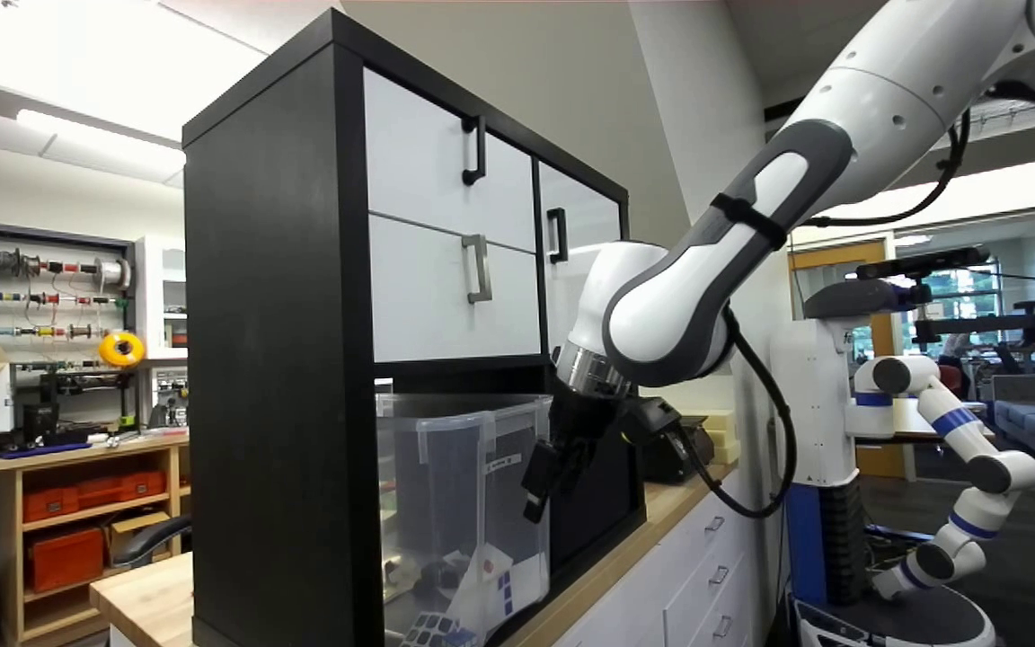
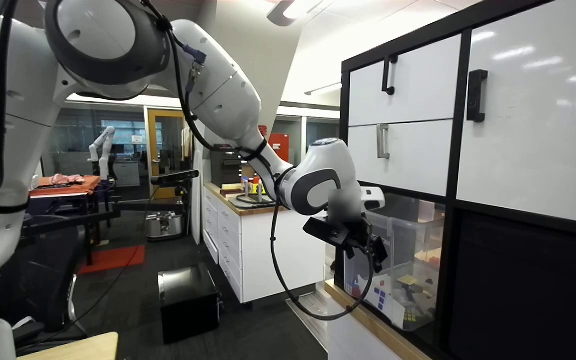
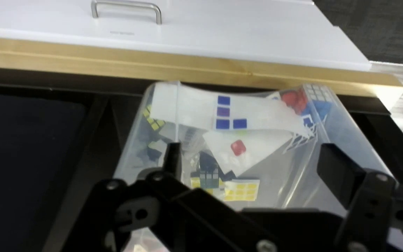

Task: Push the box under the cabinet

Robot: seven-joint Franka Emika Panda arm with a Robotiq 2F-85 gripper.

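Pale counter edging (image 3: 117, 59) is running across twelve o'clock in the wrist view, and a black-framed cabinet (image 1: 261, 341) is standing on that counter. At eight o'clock in an exterior view, wooden shelves (image 1: 5, 566) are holding orange-red cases (image 1: 64, 559).

By position, the push is looking mostly done: the clear plastic box (image 1: 441, 485) is sitting in the cabinet's lower bay (image 1: 468, 381), at six o'clock from the white drawer fronts (image 1: 419, 288). How deep it is reaching, and whether the gripper (image 3: 252, 154) is touching it, these angles are not settling. A last nudge inward may be remaining, then backing the arm (image 1: 778, 184) away. The gripper is standing wide, its fingers (image 3: 338, 171) well apart and gripping nothing.

Inside the box, as the wrist view is showing it, a white sheet with blue squares (image 3: 234, 110) is lying toward twelve o'clock. A white pointed piece with a red spot (image 3: 250, 150) is lying nearer the middle, a yellow-checked patch (image 3: 241, 190) at six, and a yellow-gridded piece (image 3: 152, 120) at ten. Near one o'clock, a red lump (image 3: 292, 99) is crowding a white-gridded block (image 3: 317, 91).
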